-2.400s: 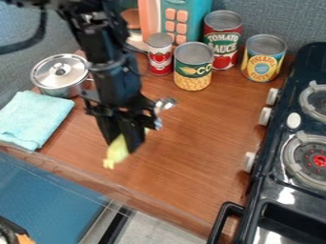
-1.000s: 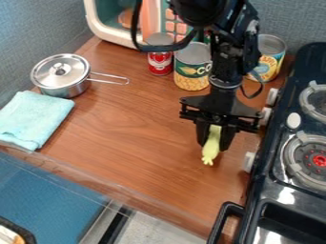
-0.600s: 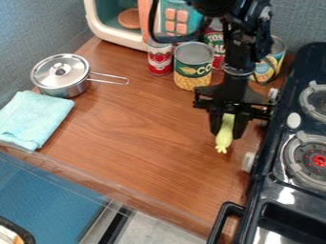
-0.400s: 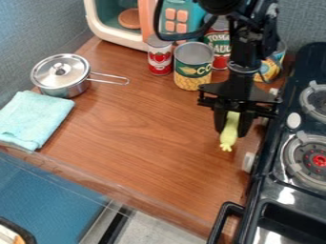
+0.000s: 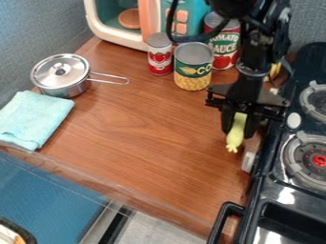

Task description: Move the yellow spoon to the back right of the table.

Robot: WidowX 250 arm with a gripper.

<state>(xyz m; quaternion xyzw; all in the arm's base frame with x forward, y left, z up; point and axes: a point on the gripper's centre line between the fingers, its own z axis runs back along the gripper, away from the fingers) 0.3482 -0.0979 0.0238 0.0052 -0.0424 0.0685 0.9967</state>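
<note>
you've got a brown wood table (image 5: 140, 138) w/ visible grain, grey-blue walls (image 5: 32, 28) behind & at the view's l. side, & a dark stove (image 5: 286, 200) along the view's r. side. a blue surface (image 5: 51, 190) sits past the table's near edge, lower l.

your count: 1 gripper (image 5: 240, 131), 1 yellow spoon (image 5: 235, 138), 4 cans, 1 lidded metal pot (image 5: 60, 78) w/ wire handle, 1 light-blue cloth (image 5: 32, 119), 1 toy microwave (image 5: 96, 24), 2 burners on the stove. cans, l. to r.: small red/white can (image 5: 159, 62), corn-pic can (image 5: 193, 71), taller red can (image 5: 222, 45), & a yellow can (image 5: 276, 70) mostly hidden behind the arm.

your gripper hangs over the table's r. part, just beside the stove's edge, jaws pinching the spoon. spoon's yellow end pts down toward you; can't tell if it touches the wood.

for room, you've bare wood from the pot & cloth across to the gripper, & on down to the near edge. r. side's tight: stove edge & a white knob (image 5: 248, 162) are near the spoon. cans & microwave line the back; black stove handle (image 5: 223, 219) juts in at the near r. corner.
</note>
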